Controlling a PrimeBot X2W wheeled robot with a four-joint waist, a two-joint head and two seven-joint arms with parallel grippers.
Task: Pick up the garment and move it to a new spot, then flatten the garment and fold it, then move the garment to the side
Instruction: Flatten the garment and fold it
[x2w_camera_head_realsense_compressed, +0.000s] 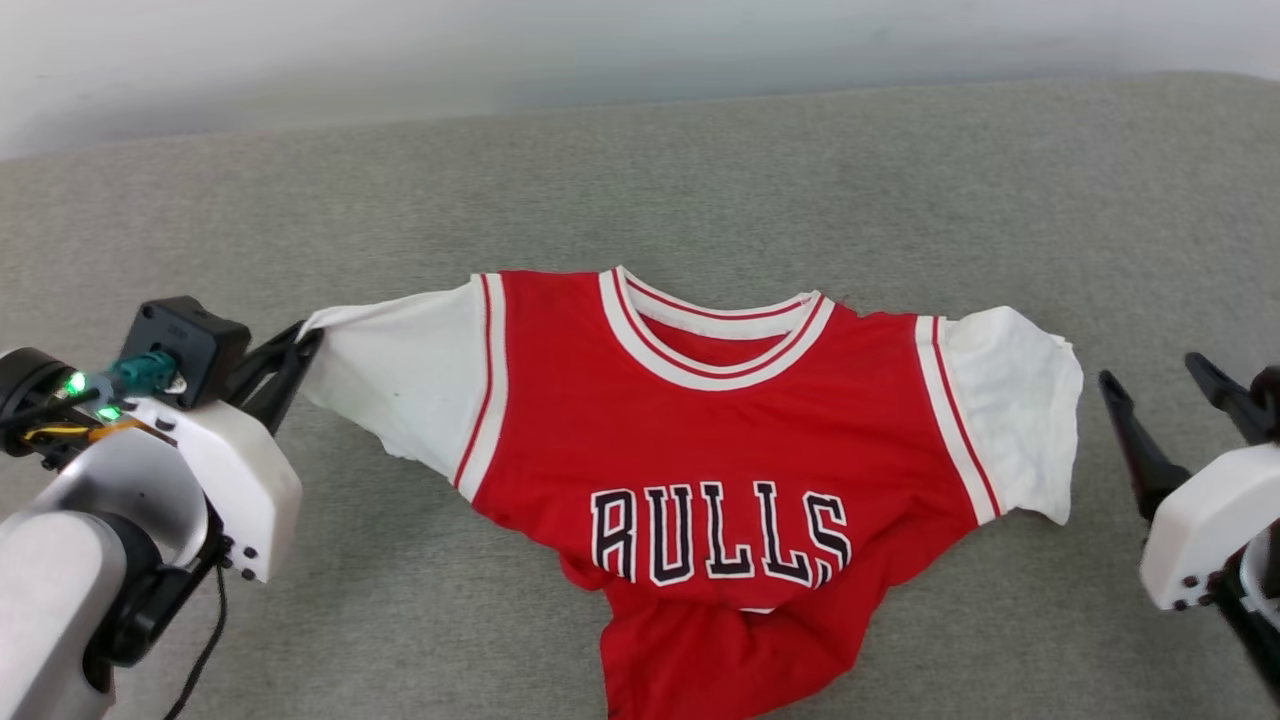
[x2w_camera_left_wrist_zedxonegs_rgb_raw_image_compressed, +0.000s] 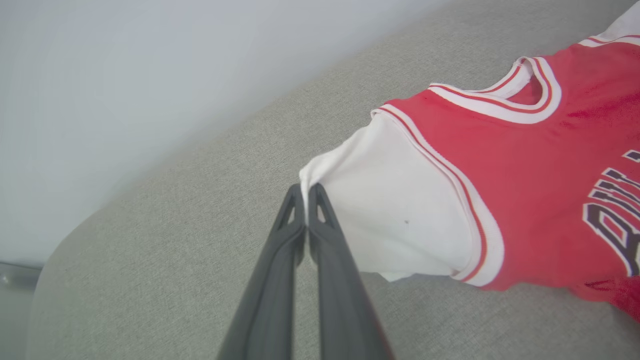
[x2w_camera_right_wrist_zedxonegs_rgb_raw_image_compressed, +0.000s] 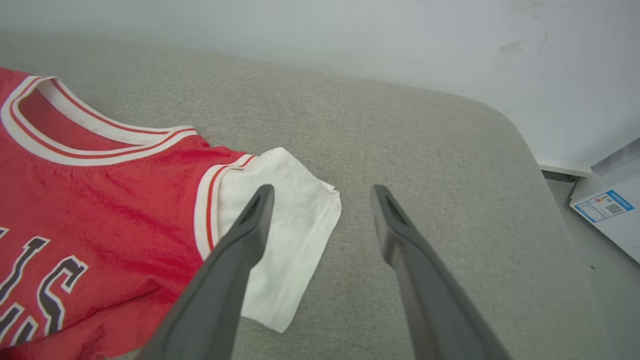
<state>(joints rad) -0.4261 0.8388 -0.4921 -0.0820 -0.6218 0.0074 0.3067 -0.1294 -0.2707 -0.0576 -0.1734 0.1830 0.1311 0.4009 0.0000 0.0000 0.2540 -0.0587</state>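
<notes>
The garment (x2w_camera_head_realsense_compressed: 720, 440) is a red jersey with white short sleeves and black "BULLS" lettering, lying chest-up on the grey cushion with its lower hem bunched toward me. My left gripper (x2w_camera_head_realsense_compressed: 300, 335) is shut on the tip of the garment's right white sleeve (x2w_camera_left_wrist_zedxonegs_rgb_raw_image_compressed: 390, 210); the left wrist view shows the left gripper (x2w_camera_left_wrist_zedxonegs_rgb_raw_image_compressed: 305, 190) pinching the sleeve's corner. My right gripper (x2w_camera_head_realsense_compressed: 1150, 375) stands open just right of the other white sleeve (x2w_camera_head_realsense_compressed: 1015, 410). In the right wrist view the right gripper (x2w_camera_right_wrist_zedxonegs_rgb_raw_image_compressed: 322, 192) spreads above that sleeve's (x2w_camera_right_wrist_zedxonegs_rgb_raw_image_compressed: 285, 235) outer edge, holding nothing.
The grey cushion (x2w_camera_head_realsense_compressed: 640, 170) stretches wide behind and beside the garment, meeting a pale wall at the back. Its rounded right corner (x2w_camera_right_wrist_zedxonegs_rgb_raw_image_compressed: 505, 125) drops to a floor where a white box with a blue label (x2w_camera_right_wrist_zedxonegs_rgb_raw_image_compressed: 607, 207) stands.
</notes>
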